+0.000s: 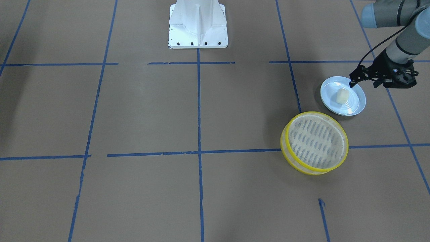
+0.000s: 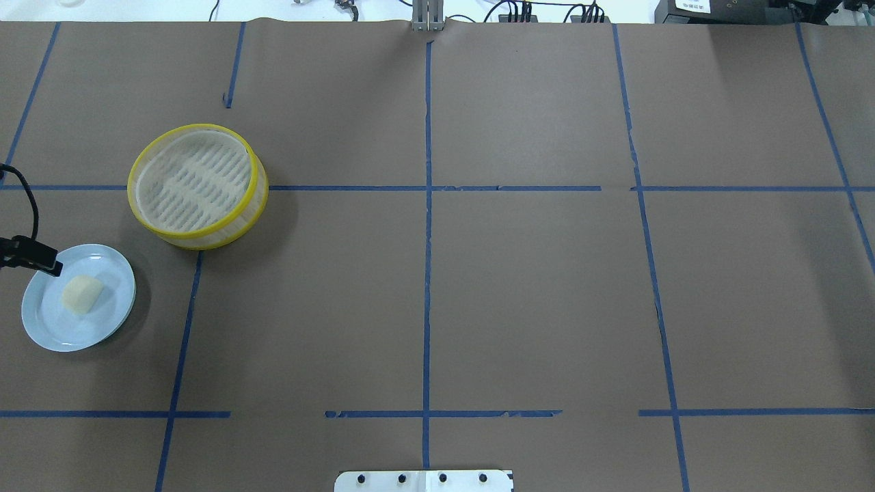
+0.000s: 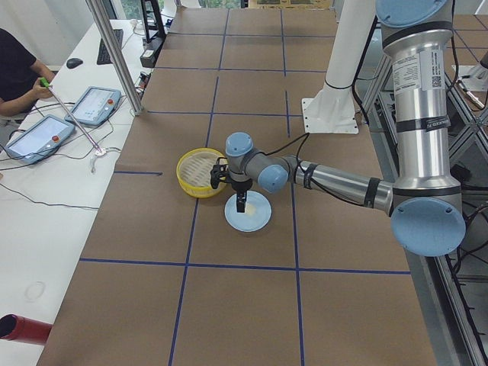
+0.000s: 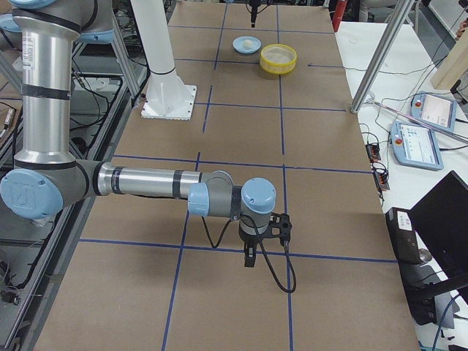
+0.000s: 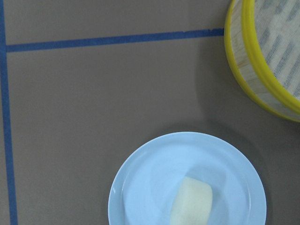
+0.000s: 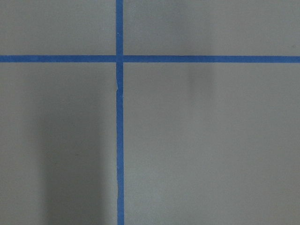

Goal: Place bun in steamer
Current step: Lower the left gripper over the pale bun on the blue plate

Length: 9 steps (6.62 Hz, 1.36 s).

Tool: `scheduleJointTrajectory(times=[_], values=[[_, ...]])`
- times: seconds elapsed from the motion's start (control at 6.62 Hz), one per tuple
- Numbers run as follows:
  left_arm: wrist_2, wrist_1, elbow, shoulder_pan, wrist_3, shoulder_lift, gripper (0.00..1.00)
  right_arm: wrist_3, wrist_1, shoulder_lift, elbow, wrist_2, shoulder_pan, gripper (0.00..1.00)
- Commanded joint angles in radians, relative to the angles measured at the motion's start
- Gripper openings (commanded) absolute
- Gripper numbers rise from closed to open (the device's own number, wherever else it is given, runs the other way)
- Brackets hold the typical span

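Observation:
The cream-white bun (image 1: 342, 95) lies on a pale blue plate (image 1: 354, 108). It also shows in the overhead view (image 2: 82, 294) and in the left wrist view (image 5: 192, 205). The steamer (image 1: 315, 114), with yellow rims and a slatted floor, stands empty beside the plate (image 2: 48, 331); its rim shows in the overhead view (image 2: 193, 127). My left gripper (image 1: 352, 84) hangs over the plate's edge beside the bun (image 2: 52, 267), its fingers wide apart and holding nothing. My right gripper (image 4: 249, 261) points down over bare table far from these things; I cannot tell whether it is open or shut.
Brown paper with blue tape lines covers the table (image 2: 437, 273). The white robot base (image 1: 198, 27) stands at mid table on the robot's side. The steamer's wall (image 5: 240, 65) is close to the plate (image 5: 140, 183).

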Motion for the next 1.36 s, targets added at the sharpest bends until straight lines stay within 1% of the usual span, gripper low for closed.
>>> scheduleJointTrajectory(times=[0.0, 0.15, 0.45, 0.76, 1.21], values=[[0.017, -0.079, 0.032, 0.087, -0.111, 0.007, 1.00, 0.000, 0.000, 0.000, 0.000, 0.000, 0.000, 1.00], [0.058, -0.081, 0.043, 0.104, -0.127, 0.004, 1.00, 0.000, 0.000, 0.000, 0.000, 0.000, 0.000, 1.00], [0.060, -0.141, 0.099, 0.116, -0.128, -0.004, 1.00, 0.000, 0.000, 0.000, 0.000, 0.000, 0.000, 1.00], [0.094, -0.167, 0.147, 0.136, -0.130, -0.028, 1.00, 0.000, 0.000, 0.000, 0.000, 0.000, 0.000, 1.00], [0.094, -0.173, 0.141, 0.153, -0.130, -0.028, 1.00, 0.000, 0.000, 0.000, 0.000, 0.000, 0.000, 1.00]])
